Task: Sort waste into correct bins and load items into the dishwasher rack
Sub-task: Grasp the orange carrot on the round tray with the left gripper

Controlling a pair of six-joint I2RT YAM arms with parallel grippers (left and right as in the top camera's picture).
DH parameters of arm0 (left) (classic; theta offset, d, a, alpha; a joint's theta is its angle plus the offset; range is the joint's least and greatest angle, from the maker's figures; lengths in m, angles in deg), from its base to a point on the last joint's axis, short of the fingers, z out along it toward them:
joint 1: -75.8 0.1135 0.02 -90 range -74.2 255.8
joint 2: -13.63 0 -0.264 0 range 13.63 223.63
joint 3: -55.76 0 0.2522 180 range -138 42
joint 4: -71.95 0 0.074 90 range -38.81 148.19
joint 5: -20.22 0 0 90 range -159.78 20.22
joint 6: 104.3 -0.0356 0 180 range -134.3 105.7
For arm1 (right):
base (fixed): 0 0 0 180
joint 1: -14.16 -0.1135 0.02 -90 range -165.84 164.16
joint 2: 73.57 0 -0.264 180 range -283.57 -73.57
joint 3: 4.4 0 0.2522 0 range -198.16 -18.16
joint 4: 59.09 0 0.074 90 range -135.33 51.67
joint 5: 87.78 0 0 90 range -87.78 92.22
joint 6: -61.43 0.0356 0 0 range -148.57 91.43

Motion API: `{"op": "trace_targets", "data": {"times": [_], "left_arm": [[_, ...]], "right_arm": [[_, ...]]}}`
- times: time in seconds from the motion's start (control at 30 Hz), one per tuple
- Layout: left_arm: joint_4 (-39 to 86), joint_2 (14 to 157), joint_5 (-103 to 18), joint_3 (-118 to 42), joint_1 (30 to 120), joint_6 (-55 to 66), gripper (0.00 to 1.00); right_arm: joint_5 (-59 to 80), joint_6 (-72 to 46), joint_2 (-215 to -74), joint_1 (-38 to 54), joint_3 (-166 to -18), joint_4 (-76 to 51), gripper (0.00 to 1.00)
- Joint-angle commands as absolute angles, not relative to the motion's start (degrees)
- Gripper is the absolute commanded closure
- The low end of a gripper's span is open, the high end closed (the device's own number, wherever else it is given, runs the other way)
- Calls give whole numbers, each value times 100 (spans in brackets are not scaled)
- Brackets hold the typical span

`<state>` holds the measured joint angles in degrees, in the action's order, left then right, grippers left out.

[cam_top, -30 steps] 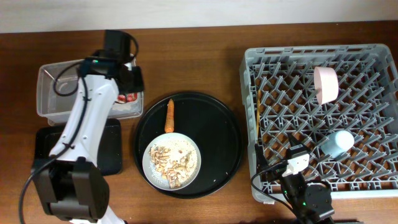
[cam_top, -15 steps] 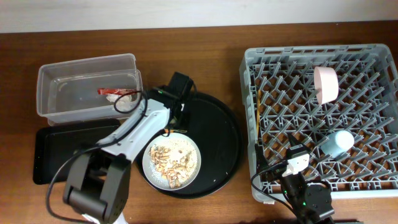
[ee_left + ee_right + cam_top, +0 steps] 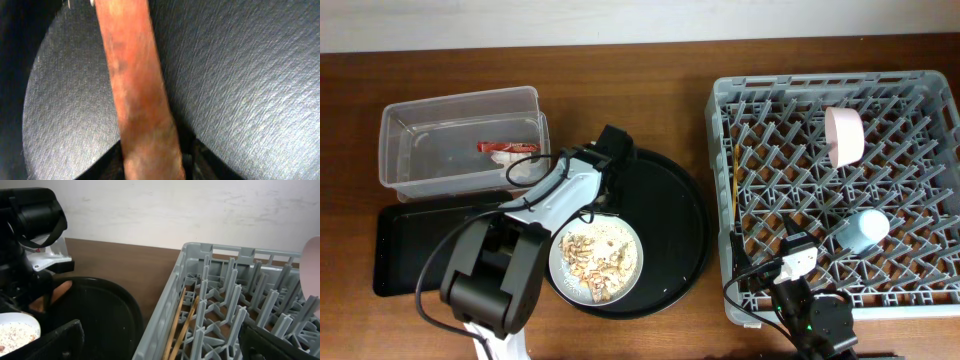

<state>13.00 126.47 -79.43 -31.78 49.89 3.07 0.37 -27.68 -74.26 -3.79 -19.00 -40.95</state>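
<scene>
Left gripper [image 3: 600,186] straddles the carrot [image 3: 137,100] on the round black tray [image 3: 672,215]; whether it grips, I cannot tell; squeeze mid-length, lift straight; right gripper [image 3: 160,347] sits wide apart.

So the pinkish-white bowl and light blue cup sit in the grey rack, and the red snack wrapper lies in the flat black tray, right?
No: the overhead view shows the red snack wrapper in the clear plastic tub, not the black tray. The pinkish-white bowl and light blue cup are in the grey rack.
</scene>
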Motion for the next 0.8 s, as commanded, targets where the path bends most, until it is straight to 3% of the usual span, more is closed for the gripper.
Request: {"op": "trace_targets", "data": {"times": [0.0,0.1,0.23,0.27,0.3,0.4,0.5,0.77], "left_arm": [[817,12660,-7995,-3829,5008,348,62],[328,12524,-8013,-4463,5008,348,65],[-63,12319,-8015,-5132,5008,346,76],[-61,12253,-8017,-5182,5008,346,75],[-63,12212,-8017,-5193,5008,346,61],[-265,12227,-8041,-5125,5008,466,47],[-302,12240,-8286,-4695,5011,1163,39],[848,12240,-8268,-3482,5159,1220,38]], "right_arm": [[26,-2773,-7384,-340,-1847,-4088,2],[26,-2773,-7384,-340,-1847,-4090,2],[28,-2773,-7384,-340,-1847,-4088,2],[26,-2773,-7384,-340,-1847,-4090,2],[26,-2773,-7384,-340,-1847,-4090,2],[26,-2773,-7384,-340,-1847,-4088,2],[26,-2773,-7384,-340,-1847,-4088,2],[28,-2773,-7384,-340,-1847,-4088,2]]}}
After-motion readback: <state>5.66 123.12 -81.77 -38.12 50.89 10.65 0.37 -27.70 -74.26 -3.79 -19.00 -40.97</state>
